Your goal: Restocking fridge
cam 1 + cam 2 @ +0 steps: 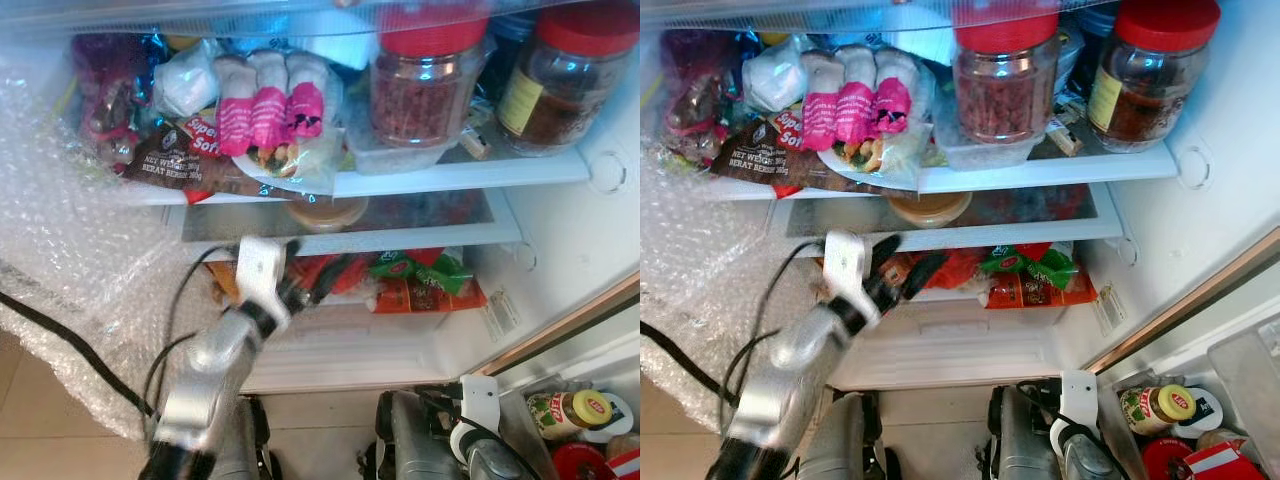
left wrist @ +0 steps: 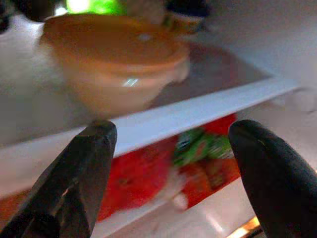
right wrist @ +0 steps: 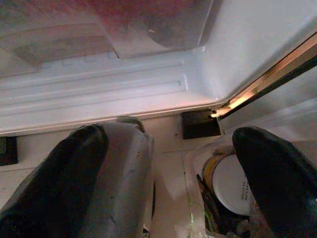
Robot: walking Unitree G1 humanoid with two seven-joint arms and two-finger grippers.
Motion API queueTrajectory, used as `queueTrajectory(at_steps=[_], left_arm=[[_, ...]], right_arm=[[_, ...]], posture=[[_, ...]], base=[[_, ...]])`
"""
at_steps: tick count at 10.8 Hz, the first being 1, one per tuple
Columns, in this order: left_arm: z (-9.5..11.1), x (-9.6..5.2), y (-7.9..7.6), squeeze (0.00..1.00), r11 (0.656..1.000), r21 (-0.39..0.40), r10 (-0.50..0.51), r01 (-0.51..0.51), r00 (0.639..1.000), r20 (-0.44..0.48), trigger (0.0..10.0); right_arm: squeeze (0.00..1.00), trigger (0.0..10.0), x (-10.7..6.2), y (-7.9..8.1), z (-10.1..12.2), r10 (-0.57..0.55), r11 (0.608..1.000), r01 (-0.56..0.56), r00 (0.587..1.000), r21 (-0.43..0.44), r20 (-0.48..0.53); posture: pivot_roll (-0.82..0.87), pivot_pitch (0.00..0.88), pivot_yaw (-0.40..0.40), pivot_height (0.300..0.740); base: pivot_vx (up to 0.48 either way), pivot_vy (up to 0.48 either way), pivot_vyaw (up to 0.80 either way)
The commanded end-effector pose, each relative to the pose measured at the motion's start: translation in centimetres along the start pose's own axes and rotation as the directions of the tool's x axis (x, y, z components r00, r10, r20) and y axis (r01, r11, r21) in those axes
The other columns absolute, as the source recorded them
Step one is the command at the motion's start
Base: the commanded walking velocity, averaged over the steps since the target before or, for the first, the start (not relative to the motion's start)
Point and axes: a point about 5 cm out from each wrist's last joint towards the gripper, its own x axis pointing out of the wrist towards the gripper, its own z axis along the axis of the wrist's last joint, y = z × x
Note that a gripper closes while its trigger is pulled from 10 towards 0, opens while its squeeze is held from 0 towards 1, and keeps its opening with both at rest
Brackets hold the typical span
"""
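Jaws of the left gripper [image 2: 168,173] stand spread apart and empty at centre frame, before the middle fridge shelf [image 1: 400,240]. An orange lidded tub [image 2: 116,62] sits on that shelf just above and beyond them. Red and green packets [image 1: 420,282] lie below. Upper left, a dark bag [image 1: 175,165] reads "NET WEIGHT". Low right, the right gripper [image 3: 168,188] hangs with jaws apart, empty.

Orange tub [image 2: 116,59] blurred up close, top shelf's red-lidded jars [image 1: 585,75] cropped at the frame edge, door-rack bottles [image 1: 1170,405] half cut off.
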Motion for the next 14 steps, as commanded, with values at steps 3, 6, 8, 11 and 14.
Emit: queueTrajectory(at_steps=[3,6,8,11,14], left_arm=[[-0.1,-0.6,-1.0,0.00,0.991,0.129,-0.038,0.038,0.999,-0.005,10.0],[-0.1,-0.6,-1.3,0.00,0.991,0.127,-0.044,0.044,0.999,-0.002,10.0],[-0.1,-0.7,-1.2,0.00,0.990,0.138,-0.031,0.031,1.000,0.001,10.0],[-0.2,-0.7,-1.2,0.00,0.989,0.146,-0.025,0.024,1.000,0.002,10.0],[-0.2,-0.6,-1.3,0.00,0.990,0.137,-0.024,0.024,1.000,0.003,10.0]], right_arm=[[0.00,10.0,-1.6,0.8,-5.3,0.026,1.000,-0.027,0.975,-0.002,-0.221],[0.00,10.0,-1.6,0.7,-5.3,0.021,1.000,-0.022,0.975,0.000,-0.221],[0.00,10.0,-1.6,0.8,-5.3,0.022,1.000,-0.022,0.975,0.001,-0.223],[0.00,10.0,-1.6,0.8,-5.3,0.023,1.000,-0.023,0.975,0.002,-0.222],[0.00,10.0,-1.6,0.7,-5.3,0.020,1.000,-0.020,0.975,0.001,-0.222]], posture=[[-0.06,0.222,0.070,0.606],[-0.06,0.233,0.071,0.606],[-0.06,0.241,0.072,0.606],[-0.06,0.241,0.072,0.606],[-0.06,0.238,0.068,0.606]], base=[[0.000,0.000,0.00],[0.000,0.000,0.00],[0.000,0.000,0.00],[0.000,0.000,0.00],[-0.253,0.000,0.00]])
